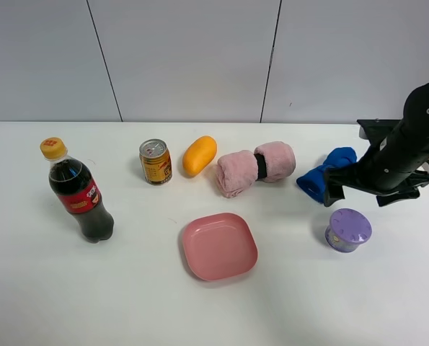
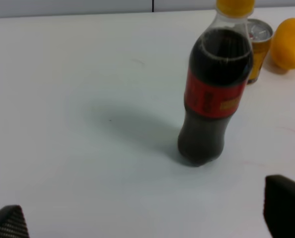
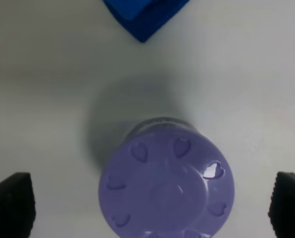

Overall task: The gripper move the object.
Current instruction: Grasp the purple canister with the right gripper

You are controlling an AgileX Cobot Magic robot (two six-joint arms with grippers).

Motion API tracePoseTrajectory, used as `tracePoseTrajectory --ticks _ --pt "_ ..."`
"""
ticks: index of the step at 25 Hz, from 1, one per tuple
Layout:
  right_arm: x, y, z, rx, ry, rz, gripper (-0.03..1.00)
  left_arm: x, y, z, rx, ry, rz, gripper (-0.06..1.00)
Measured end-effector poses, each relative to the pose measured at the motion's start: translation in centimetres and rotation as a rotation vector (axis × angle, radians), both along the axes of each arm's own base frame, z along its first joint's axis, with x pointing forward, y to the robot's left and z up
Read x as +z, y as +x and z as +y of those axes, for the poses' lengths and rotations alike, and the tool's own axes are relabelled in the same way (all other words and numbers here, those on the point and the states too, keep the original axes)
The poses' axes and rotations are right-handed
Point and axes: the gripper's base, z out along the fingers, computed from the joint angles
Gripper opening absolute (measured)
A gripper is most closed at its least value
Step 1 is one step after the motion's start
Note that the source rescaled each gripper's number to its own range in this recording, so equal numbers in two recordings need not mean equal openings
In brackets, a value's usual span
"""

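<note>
White table [image 1: 127, 288] holds the purple container [image 1: 348, 229] at four o'clock; right gripper [image 3: 149, 201] hangs over it, jaws spread wide either side, gripping nothing.

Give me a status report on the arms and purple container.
Left end effector open, by cola bottle. Right end effector open, lined up on purple container, no contact. Container upright. Blue cloth nearby, not blocking.
</note>
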Motion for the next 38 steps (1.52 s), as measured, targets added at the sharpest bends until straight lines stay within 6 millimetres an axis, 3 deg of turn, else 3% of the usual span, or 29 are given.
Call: tracePoseTrajectory --ticks 12,20,30,32,33,34,35,38 --pt "-2.4 -1.0 -0.1 0.006 -0.012 0.052 1.0 0.0 0.0 0.0 0.0 0.0 0.0 1.0" --pt "-3.3 -0.4 -0.1 0.007 -0.011 0.038 1.0 0.0 0.0 0.0 0.0 0.0 0.0 1.0" --pt "-6.2 -0.2 0.0 0.007 -0.023 0.135 0.98 0.0 0.0 0.0 0.0 0.0 0.0 1.0" --pt "-6.4 -0.1 0.0 0.007 -0.023 0.134 0.76 0.0 0.0 0.0 0.0 0.0 0.0 1.0" --pt "-6.4 -0.1 0.0 0.007 -0.022 0.132 0.49 0.0 0.0 0.0 0.0 0.0 0.0 1.0" --pt "-6.4 -0.1 0.0 0.009 -0.024 0.132 0.1 0.0 0.0 0.0 0.0 0.0 0.0 1.0" --pt "-6.4 -0.1 0.0 0.008 -0.024 0.132 0.0 0.0 0.0 0.0 0.0 0.0 0.0 1.0" --pt "-6.4 -0.1 0.0 0.008 -0.025 0.14 0.0 0.0 0.0 0.0 0.0 0.0 0.0 1.0"
